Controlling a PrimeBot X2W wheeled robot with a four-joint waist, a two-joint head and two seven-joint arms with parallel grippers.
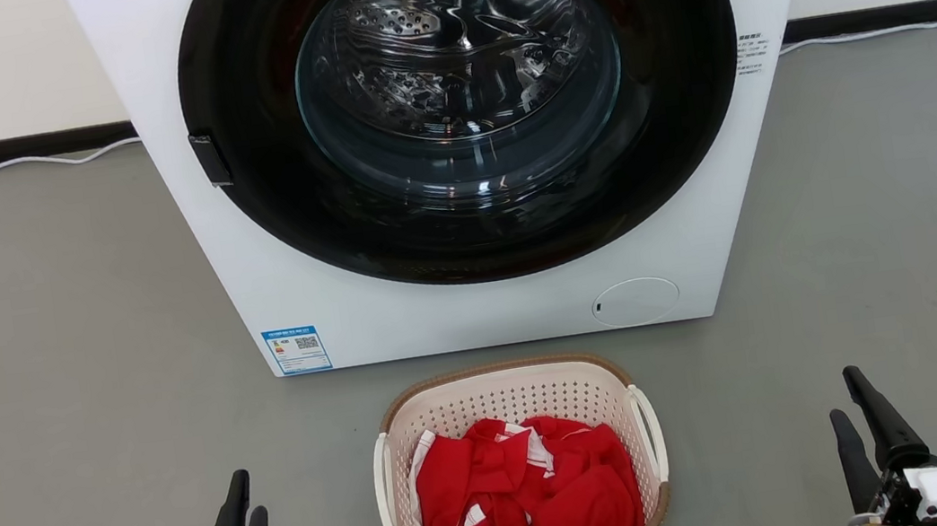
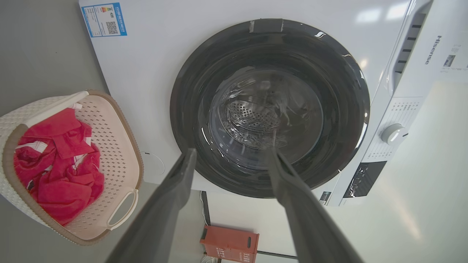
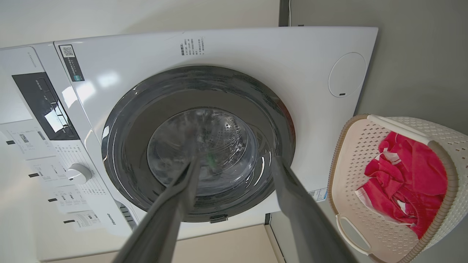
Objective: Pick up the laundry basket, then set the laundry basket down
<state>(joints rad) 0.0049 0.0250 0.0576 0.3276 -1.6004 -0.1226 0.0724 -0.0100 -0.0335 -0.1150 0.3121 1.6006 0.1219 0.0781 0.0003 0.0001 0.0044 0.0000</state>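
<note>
One laundry basket (image 1: 504, 398) stands on the grey floor (image 1: 64, 352) directly in front of the washer (image 1: 474, 307), just clear of its white front panel and below its round glass door (image 1: 461, 101). The basket holds red garments (image 1: 526, 491) with white trim, heaped so that their number cannot be told. It has two white loop handles, one on each side. Two grippers are in view. The left gripper (image 1: 248, 496) is out from the washer's left front corner, and the right gripper (image 1: 843, 395) is out from its right corner. Both have their fingers spread and grasp nothing. Bare floor lies between each gripper and the basket. One white cable (image 1: 12, 165) runs along the wall foot behind the washer. One orange box (image 2: 229, 244) sits beside the washer.
</note>
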